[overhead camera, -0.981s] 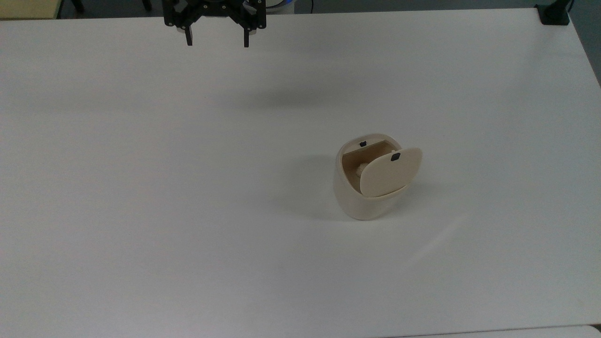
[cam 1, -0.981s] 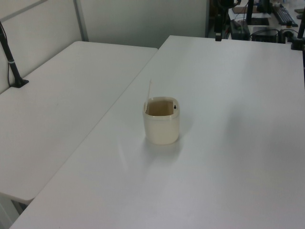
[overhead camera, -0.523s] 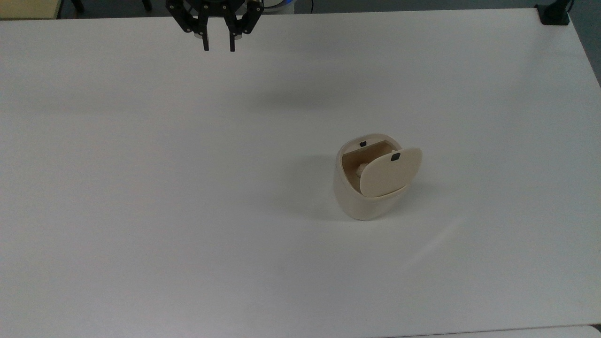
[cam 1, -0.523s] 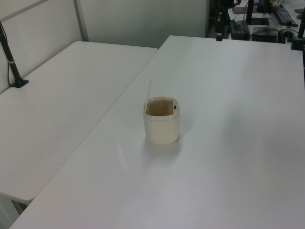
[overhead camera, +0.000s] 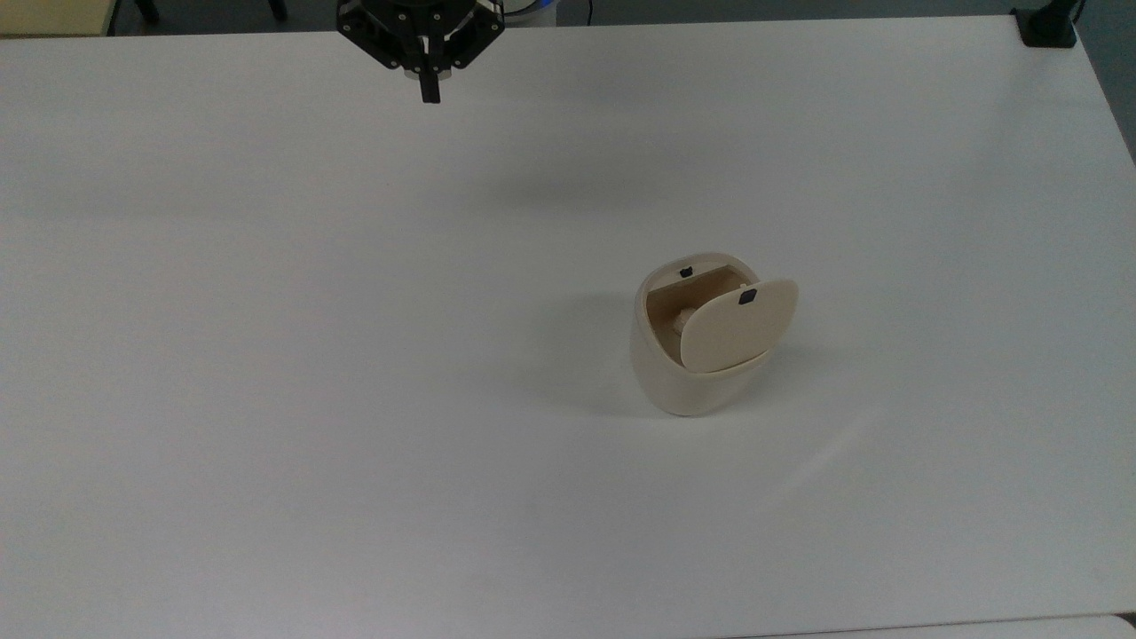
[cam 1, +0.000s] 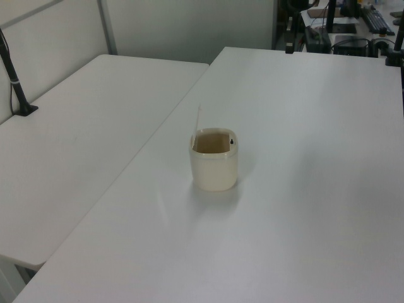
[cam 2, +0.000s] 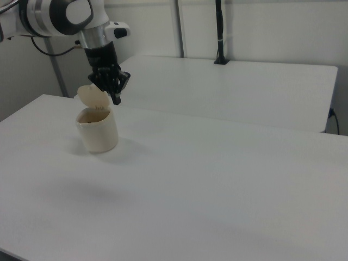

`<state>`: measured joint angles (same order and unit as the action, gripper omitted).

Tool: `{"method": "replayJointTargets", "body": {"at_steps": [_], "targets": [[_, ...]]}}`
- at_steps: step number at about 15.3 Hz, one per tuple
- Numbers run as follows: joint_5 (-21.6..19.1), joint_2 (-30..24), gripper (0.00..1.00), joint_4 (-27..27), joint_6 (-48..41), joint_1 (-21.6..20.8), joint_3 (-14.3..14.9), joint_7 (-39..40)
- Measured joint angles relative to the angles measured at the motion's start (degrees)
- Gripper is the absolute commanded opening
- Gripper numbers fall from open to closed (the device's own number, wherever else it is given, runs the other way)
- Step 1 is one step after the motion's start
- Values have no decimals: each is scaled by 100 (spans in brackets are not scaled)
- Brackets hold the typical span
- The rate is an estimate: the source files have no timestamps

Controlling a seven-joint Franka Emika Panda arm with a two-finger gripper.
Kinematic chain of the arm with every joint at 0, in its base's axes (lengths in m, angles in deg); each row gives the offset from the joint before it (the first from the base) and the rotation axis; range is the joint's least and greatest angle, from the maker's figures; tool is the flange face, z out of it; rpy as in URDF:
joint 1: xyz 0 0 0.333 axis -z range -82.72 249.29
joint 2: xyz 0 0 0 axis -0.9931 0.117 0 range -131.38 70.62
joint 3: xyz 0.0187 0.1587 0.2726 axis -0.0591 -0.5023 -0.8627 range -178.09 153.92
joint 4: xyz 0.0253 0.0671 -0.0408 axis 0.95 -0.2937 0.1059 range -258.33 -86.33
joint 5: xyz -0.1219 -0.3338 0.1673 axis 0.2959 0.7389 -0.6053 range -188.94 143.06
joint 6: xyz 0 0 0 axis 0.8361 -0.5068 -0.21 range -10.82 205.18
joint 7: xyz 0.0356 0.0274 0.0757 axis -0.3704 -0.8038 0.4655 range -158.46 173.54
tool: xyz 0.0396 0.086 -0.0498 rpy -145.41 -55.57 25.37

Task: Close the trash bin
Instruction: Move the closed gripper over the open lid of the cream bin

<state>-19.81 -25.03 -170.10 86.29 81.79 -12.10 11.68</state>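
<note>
Bin position: trash bin (overhead camera: pixel 688 373) stands upright on the white worktop (overhead camera: pixel 266 355), at about 3 o'clock from the centre of the top view; nothing else sits near it.
Lid state: the flat lid (overhead camera: pixel 737 325) stands raised on its hinge, close to upright, so the tan interior (cam 1: pixel 211 144) is exposed; in the left view it shows edge-on as a thin sliver at the rim's 10 o'clock.
Tool: the tool (overhead camera: pixel 429 92) hangs at 11 o'clock in the top view, over the far edge of the worktop and well apart from the bin, with its two fingers drawn together and nothing between them.
Weight: judging by the thin plastic walls, the bin is likely light and could slide or tip under a sideways shove.
Stiffness: body and lid look rigid; the smooth surface is probably slippery for a pinch.
Where to act: a grasp seems unnecessary; pressing the closed fingertips on the lid's outer face near its free edge, far from the hinge, should swing it down with the least force.
Risk: pushing low near the hinge could move the whole bin rather than fold the lid.
Markings: a small black mark (overhead camera: pixel 747 297) sits near the lid's free edge and another (overhead camera: pixel 685 272) on the rim; no brand, label or legible writing.
</note>
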Motion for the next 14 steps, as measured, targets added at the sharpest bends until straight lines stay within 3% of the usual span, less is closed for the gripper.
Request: {"method": "replayJointTargets", "body": {"at_steps": [4, 14], "targets": [[-84, 210, 0, -30, 904, -232, -54, 2], [-365, 973, 0, -41, 3716, -1391, -100, -318]]}}
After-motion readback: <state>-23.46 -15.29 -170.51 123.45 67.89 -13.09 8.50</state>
